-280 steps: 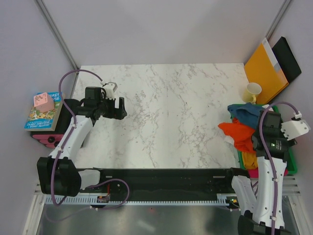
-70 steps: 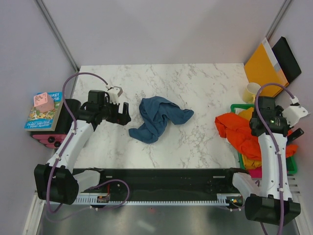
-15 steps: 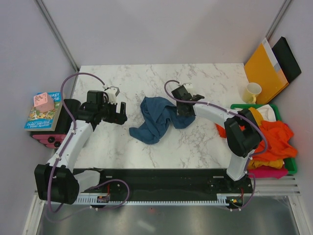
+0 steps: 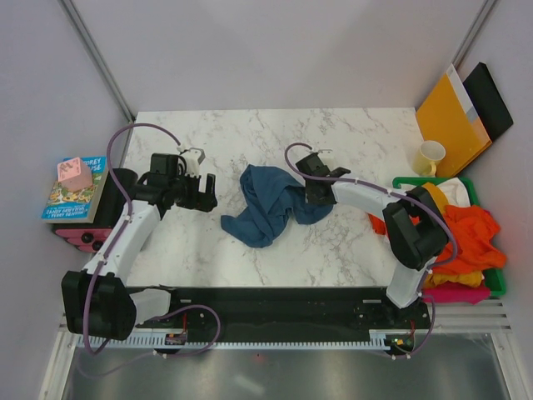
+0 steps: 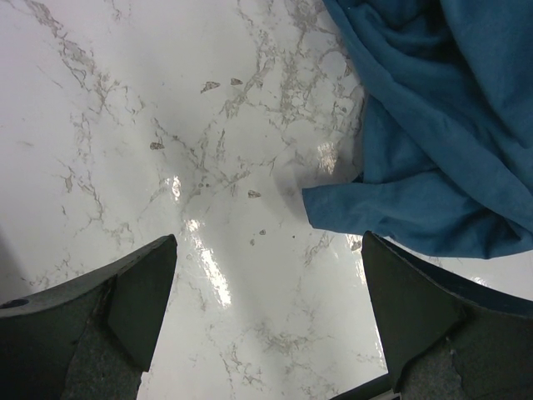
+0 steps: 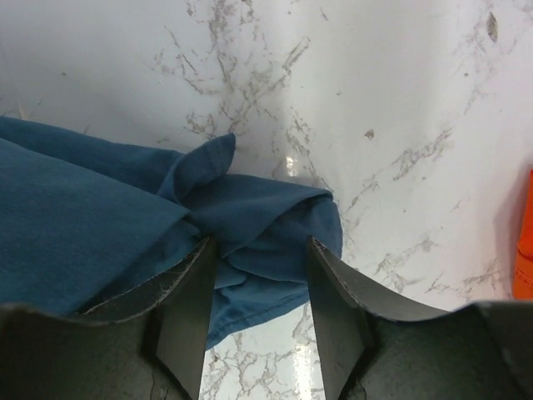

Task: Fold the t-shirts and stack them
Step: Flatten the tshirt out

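Status: right gripper (image 6: pixel 260 243) straddles a fold of the teal t-shirt (image 4: pixel 265 208); I cannot tell whether it's pinched. I see left gripper (image 5: pixel 268 246) spread wide above marble table (image 4: pixel 250 142).

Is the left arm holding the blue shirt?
No, its fingers stand wide apart over bare marble, the blue shirt lying just ahead of them.

Left arm (image 4: pixel 125 237) extended forward, left gripper (image 5: pixel 268 242) pointing inward with jaws spread wide and holding nothing; right arm (image 4: pixel 366 196) reaching across toward centre, right gripper (image 6: pixel 258 250) lowered, jaws drawn in around a fold of the blue t-shirt (image 4: pixel 266 204).
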Tool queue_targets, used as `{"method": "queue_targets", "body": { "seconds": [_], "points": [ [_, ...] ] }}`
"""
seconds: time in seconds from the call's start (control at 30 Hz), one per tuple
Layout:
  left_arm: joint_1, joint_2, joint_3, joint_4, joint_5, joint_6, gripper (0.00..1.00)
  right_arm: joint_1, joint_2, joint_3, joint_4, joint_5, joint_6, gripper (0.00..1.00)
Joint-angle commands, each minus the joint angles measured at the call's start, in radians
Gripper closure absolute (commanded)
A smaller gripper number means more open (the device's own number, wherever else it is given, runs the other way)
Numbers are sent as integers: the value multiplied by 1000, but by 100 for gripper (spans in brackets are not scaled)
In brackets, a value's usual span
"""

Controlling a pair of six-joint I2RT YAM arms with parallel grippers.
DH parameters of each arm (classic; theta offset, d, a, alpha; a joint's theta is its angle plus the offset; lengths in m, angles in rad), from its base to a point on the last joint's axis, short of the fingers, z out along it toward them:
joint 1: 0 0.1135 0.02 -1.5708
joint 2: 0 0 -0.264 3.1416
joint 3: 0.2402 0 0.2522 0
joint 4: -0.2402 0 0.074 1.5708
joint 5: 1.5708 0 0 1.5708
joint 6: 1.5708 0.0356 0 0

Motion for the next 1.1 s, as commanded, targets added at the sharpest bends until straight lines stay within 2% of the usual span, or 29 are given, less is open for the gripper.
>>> {"method": "queue_targets", "body": {
  "seconds": [0.0, 0.13, 0.27, 0.37, 0.4, 0.43, 0.67, 0.87, 0.97, 1.0, 1.07],
  "points": [
    [4, 10, 36, 8, 25, 8, 0, -4, -55, -58, -4, 44, 46, 44],
    [4, 14, 31, 11, 34, 7, 0, -4, -45, -107, 3, 26, 68, 46],
    [4, 14, 28, 13, 36, 8, 0, -4, 1, -107, 5, -17, 79, 57],
    [3, 14, 27, 14, 36, 10, 0, -5, 17, -109, 6, -28, 86, 74],
    [4, 14, 27, 14, 37, 11, 0, -5, 8, -113, 13, -28, 85, 91],
    [3, 16, 27, 14, 41, 10, 0, -5, 3, -113, 13, -28, 86, 100],
    [-18, 89, 53, 24, 70, 4, 0, -4, -160, -54, -13, 64, 43, 100],
    [-101, 172, 67, 63, 82, 39, 0, -4, -253, 74, -115, 117, 3, 100],
    [-120, 237, 73, 73, 126, 42, 11, -4, -264, 78, -147, 136, 2, 100],
    [-121, 279, 77, 73, 143, 42, 19, -4, -272, 66, -148, 137, 2, 100],
    [-121, 313, 93, 73, 149, 37, 24, -4, -276, 55, -156, 139, 7, 100]
  ]
}}
